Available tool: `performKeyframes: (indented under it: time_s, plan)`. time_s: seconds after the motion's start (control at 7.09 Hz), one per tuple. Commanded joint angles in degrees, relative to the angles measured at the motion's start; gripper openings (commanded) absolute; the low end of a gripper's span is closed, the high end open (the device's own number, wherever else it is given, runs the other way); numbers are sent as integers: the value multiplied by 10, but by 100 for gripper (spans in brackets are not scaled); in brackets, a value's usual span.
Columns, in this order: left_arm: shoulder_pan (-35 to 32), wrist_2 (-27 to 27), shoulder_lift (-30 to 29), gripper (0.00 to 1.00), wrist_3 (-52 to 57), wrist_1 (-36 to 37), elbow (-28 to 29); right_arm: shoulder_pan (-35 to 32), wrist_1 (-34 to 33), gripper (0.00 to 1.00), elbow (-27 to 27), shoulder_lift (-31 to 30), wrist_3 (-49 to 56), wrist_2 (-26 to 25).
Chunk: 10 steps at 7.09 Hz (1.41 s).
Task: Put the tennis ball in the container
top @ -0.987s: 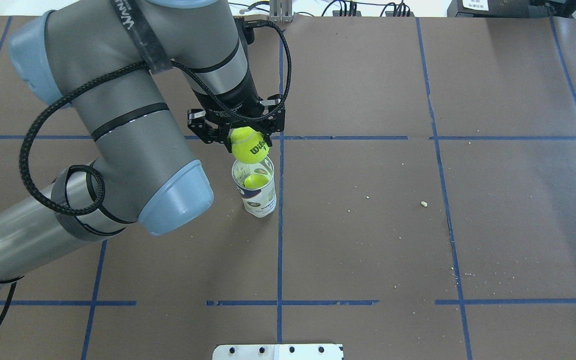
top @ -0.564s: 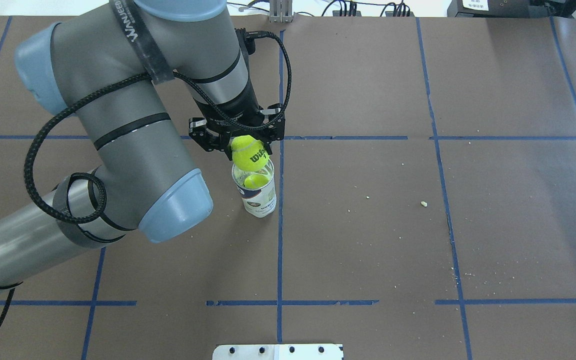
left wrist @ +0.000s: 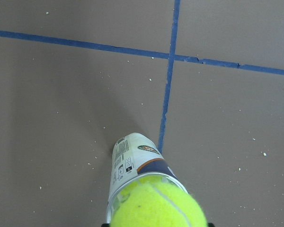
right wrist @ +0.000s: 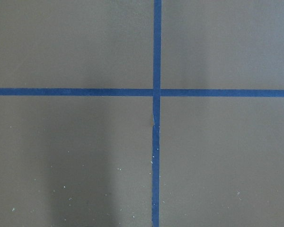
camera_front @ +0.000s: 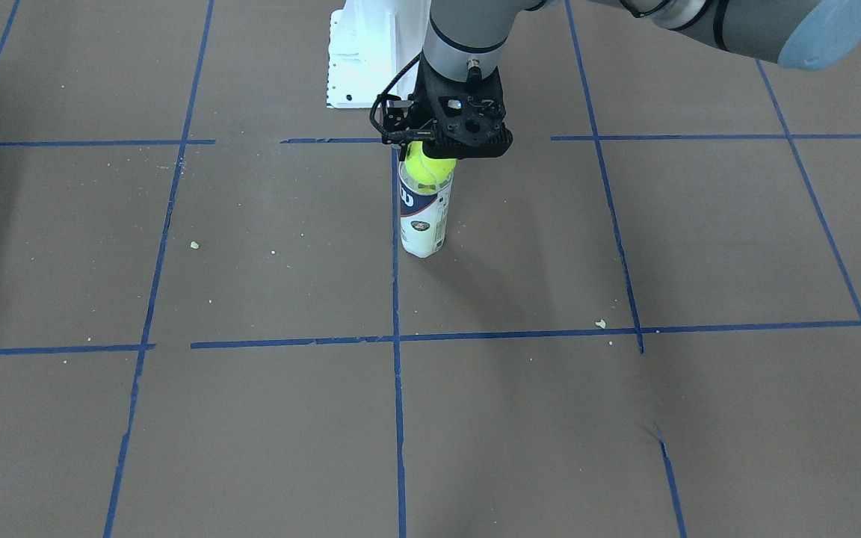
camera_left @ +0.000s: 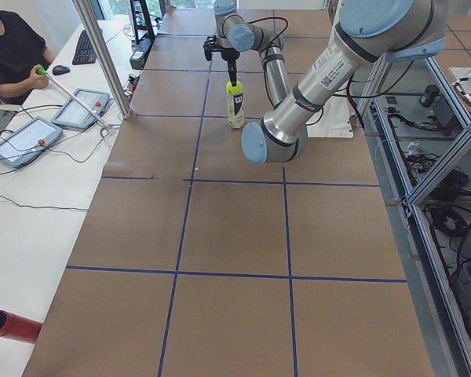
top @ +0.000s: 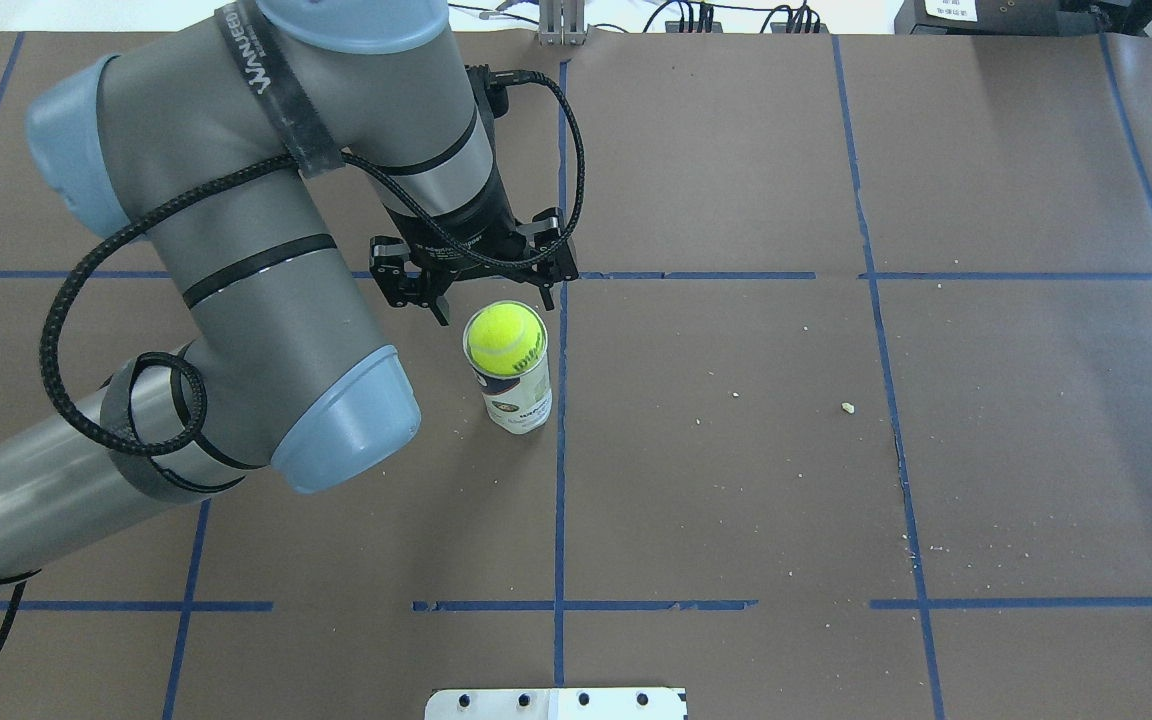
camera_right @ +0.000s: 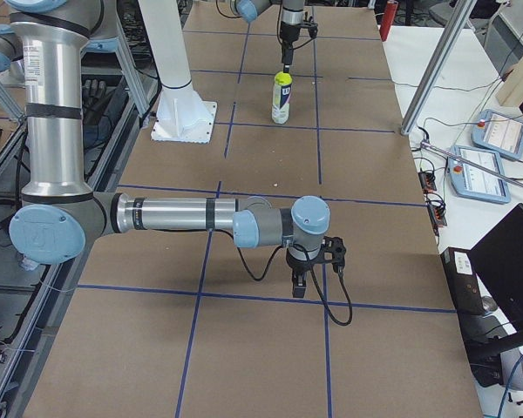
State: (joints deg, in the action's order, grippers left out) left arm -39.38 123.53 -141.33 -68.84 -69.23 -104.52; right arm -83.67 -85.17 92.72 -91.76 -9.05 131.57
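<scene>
Left jaws hang open directly above the can, lined up so the tennis ball drops straight in; it sits at the rim. Right jaws, well apart: cannot tell.

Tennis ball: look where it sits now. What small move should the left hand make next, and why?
Probably lift the left hand straight up and clear. The tennis ball sits in the mouth of the can, and the hand hangs open just above, not touching the ball. A sideways move might knock the upright can.
</scene>
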Motion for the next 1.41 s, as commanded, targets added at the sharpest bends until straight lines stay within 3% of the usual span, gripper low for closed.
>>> performKeyframes:
  time_s: [0.0,0.28,0.42,0.56,0.85,1.13,1.27]
  plan:
    - [0,-6,11,100,3,1,-39,0,0,100,0,0,0,0]
    - [-6,-9,44,100,15,-8,-83,0,0,100,0,0,0,0]
    - [-47,-8,76,100,100,-14,-85,0,0,100,0,0,0,0]
    - [-127,-2,129,100,204,-40,-85,0,0,100,0,0,0,0]
    - [-215,3,249,100,325,-110,-78,0,0,100,0,0,0,0]
    - [-355,84,363,100,532,-119,-39,0,0,100,0,0,0,0]
    - [-404,87,416,100,644,-120,-17,0,0,100,0,0,0,0]
